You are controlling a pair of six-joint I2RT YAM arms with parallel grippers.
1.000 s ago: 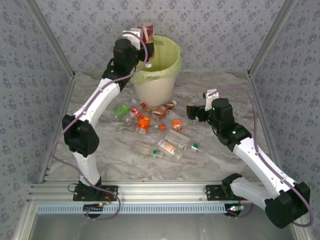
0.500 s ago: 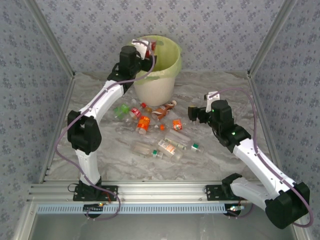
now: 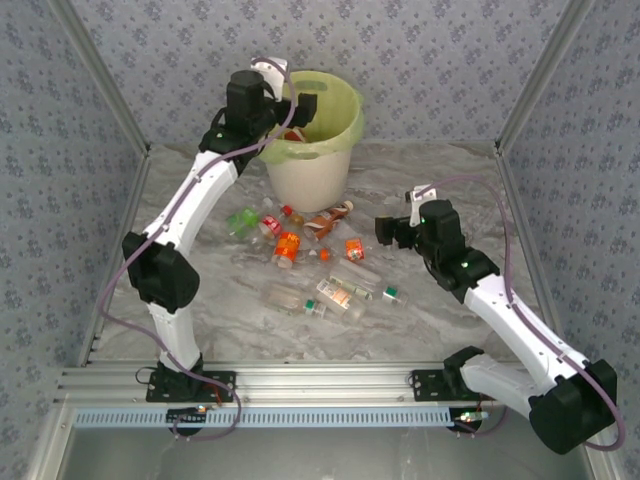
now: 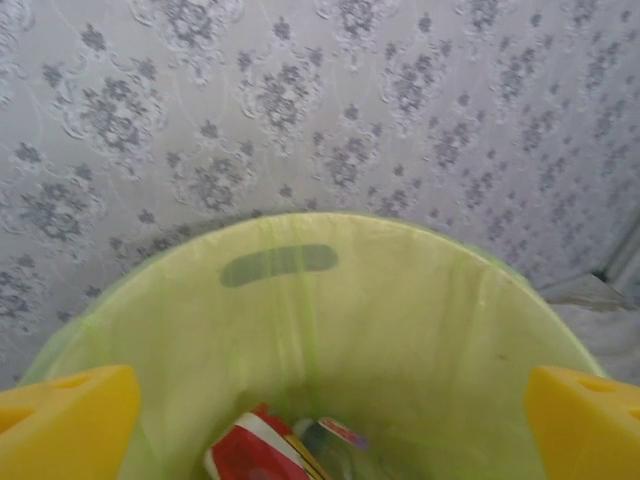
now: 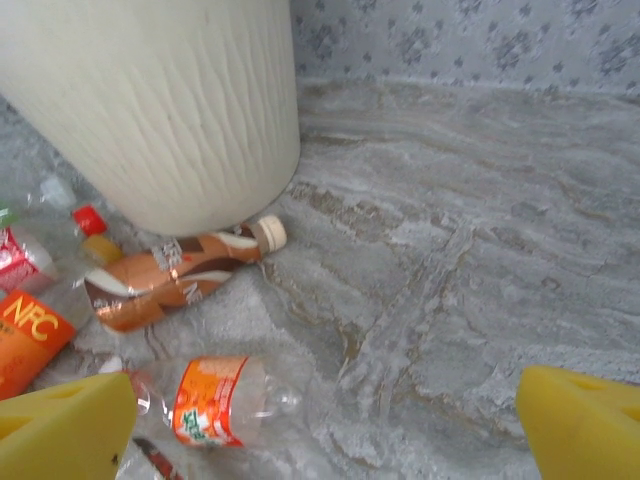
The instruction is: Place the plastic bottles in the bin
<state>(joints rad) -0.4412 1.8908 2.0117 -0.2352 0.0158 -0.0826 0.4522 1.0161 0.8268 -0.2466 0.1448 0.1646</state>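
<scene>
The bin (image 3: 310,172), a cream bucket with a yellow-green liner, stands at the back of the table. My left gripper (image 3: 297,106) hovers over its left rim. In the left wrist view this gripper (image 4: 328,425) is open, with its yellow fingertips (image 4: 65,425) wide apart and nothing between them. Below it a red-labelled bottle (image 4: 255,452) lies at the bottom of the liner (image 4: 420,330). Several plastic bottles (image 3: 300,262) lie scattered in front of the bin. My right gripper (image 3: 386,229) is open, low at the right of the pile, facing a clear orange-labelled bottle (image 5: 215,400).
A brown-labelled bottle (image 5: 170,275) lies against the bin's wall (image 5: 170,100). An orange-labelled bottle (image 5: 25,335) lies further left. Bare marble table (image 5: 470,260) stretches to the right of the pile. Patterned walls (image 3: 450,60) close in the back and both sides.
My left gripper carried a red-labelled bottle over the bin, then opened and let it go. The bottle now lies inside. My right arm has barely shifted.
</scene>
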